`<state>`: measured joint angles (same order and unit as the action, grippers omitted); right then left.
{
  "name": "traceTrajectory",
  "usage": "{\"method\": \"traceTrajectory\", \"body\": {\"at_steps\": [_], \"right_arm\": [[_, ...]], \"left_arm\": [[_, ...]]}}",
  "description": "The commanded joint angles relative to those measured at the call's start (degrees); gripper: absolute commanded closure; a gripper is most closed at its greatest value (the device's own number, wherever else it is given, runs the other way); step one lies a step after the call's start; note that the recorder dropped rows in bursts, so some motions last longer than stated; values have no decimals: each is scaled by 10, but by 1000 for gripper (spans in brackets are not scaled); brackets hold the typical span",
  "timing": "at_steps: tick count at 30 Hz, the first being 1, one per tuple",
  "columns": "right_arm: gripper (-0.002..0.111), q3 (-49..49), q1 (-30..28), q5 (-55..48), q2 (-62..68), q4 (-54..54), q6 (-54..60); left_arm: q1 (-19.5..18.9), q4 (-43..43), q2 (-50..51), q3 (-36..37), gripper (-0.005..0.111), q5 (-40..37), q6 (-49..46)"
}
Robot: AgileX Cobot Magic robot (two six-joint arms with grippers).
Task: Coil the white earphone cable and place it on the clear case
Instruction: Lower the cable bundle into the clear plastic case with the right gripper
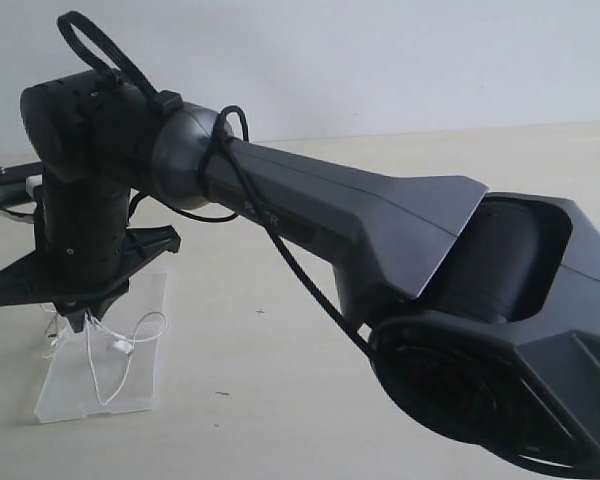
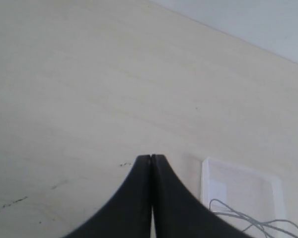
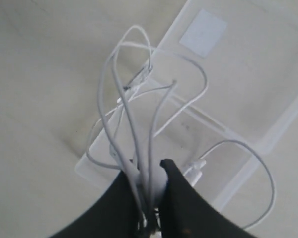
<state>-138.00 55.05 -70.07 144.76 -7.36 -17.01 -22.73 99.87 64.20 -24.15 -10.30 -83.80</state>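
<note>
My right gripper is shut on a bunch of loops of the white earphone cable. It hangs just above the clear case, which lies open and flat with its whitish sticker on the far half. A small white piece of the cable rests on the case. In the exterior view the right gripper reaches across to the left, with the cable trailing onto the case. My left gripper is shut and empty, above bare table beside the case.
The right arm's thick dark body fills the middle and right of the exterior view, with a black hose along it. The pale wooden table shows a few small dark specks.
</note>
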Motion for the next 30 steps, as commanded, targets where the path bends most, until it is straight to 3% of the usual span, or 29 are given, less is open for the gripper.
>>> {"method": "traceTrajectory", "body": {"at_steps": [1, 14, 30], "right_arm": [[108, 53, -1, 1, -16, 9, 29], [108, 76, -2, 1, -10, 10, 40], [108, 18, -19, 1, 47, -47, 54]], "left_arm": [[0, 1, 2, 2, 107, -5, 3], [0, 1, 2, 2, 107, -30, 3], [0, 1, 2, 3, 107, -48, 3]]}}
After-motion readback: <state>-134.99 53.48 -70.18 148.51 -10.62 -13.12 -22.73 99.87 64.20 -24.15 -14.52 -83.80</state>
